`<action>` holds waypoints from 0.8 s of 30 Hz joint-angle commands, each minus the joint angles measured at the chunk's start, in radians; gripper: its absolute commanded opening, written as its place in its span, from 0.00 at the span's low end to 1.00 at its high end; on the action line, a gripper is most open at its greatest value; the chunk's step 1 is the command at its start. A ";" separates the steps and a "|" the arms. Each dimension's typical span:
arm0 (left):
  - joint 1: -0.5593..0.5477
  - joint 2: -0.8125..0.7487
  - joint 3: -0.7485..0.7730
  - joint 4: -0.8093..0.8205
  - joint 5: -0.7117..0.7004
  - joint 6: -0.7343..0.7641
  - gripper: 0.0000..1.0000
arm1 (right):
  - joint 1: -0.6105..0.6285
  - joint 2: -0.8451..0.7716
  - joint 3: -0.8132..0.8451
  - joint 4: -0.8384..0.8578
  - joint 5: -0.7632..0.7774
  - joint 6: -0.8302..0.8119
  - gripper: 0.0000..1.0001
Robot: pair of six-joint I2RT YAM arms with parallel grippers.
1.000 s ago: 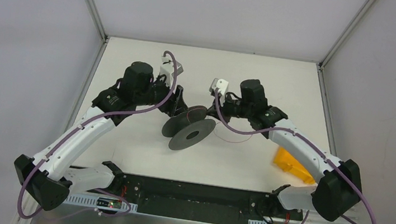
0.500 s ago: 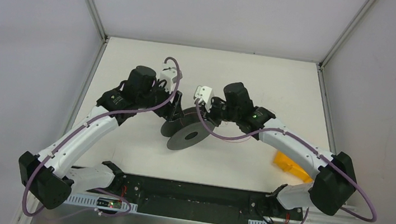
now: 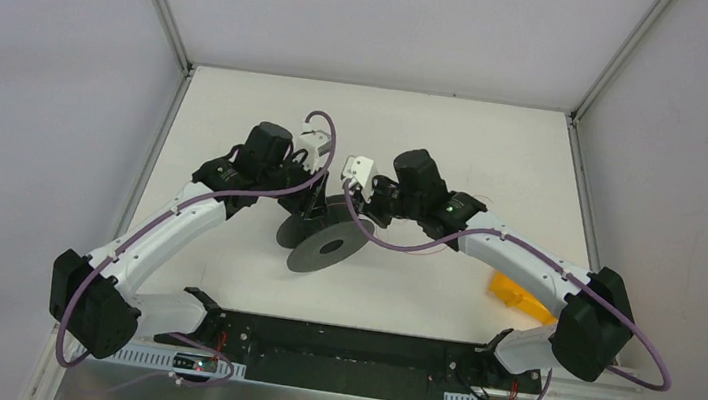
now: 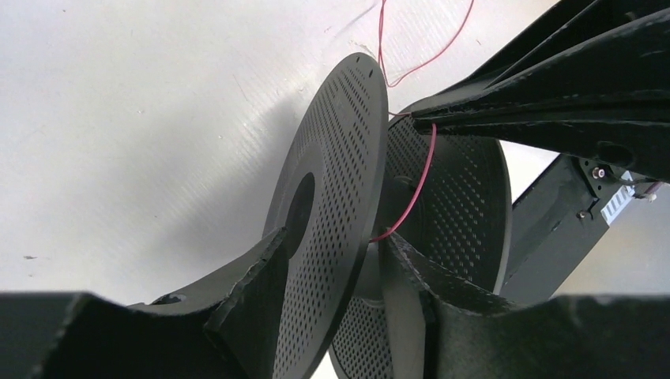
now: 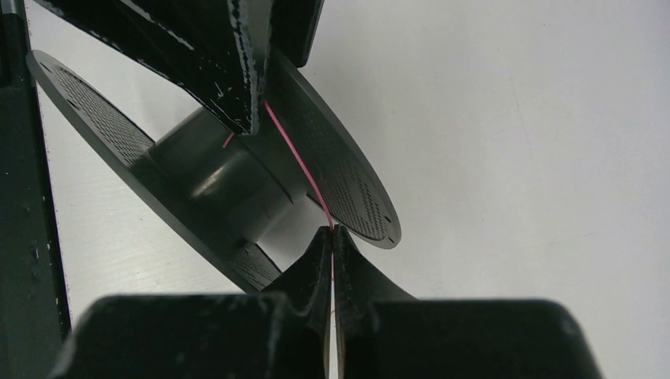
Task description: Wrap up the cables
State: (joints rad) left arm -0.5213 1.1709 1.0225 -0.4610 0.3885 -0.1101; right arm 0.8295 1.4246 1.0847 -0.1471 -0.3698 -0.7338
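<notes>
A dark grey perforated spool [image 3: 325, 242] stands tilted on the table between both arms. My left gripper [image 4: 328, 264] is open. Its fingers [image 4: 253, 276] straddle one flange of the spool [image 4: 332, 197], one finger outside and one between the flanges, with a gap showing on the inner side. The cable [image 4: 419, 178] is a thin red-pink strand running from its free end by my left gripper's fingertips to my right gripper [image 5: 333, 230]. That gripper is shut on the cable [image 5: 299, 162] just above the spool [image 5: 197, 178]. More of the strand trails loose on the table behind.
A yellow object [image 3: 516, 291] lies on the table at the right, partly behind the right arm. White walls and metal posts enclose the white table [image 3: 240, 107]. The arms' black base bar [image 3: 352, 356] runs along the near edge.
The right gripper has swung left with the cable, over the spool. The left arm has shifted right and closer to it. The spool has moved slightly left and nearer.
</notes>
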 commanded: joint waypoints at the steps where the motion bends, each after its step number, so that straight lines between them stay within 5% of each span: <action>1: 0.010 0.013 -0.002 0.036 0.036 0.031 0.43 | 0.009 0.002 0.036 0.048 -0.006 0.024 0.00; 24: 0.010 -0.042 -0.040 0.046 0.004 0.068 0.35 | 0.051 0.042 0.054 0.057 -0.003 0.051 0.00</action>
State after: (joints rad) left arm -0.5213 1.1709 1.0031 -0.4232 0.4026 -0.0685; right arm 0.8734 1.4689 1.0924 -0.1238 -0.3702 -0.6991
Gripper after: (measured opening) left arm 0.355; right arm 0.006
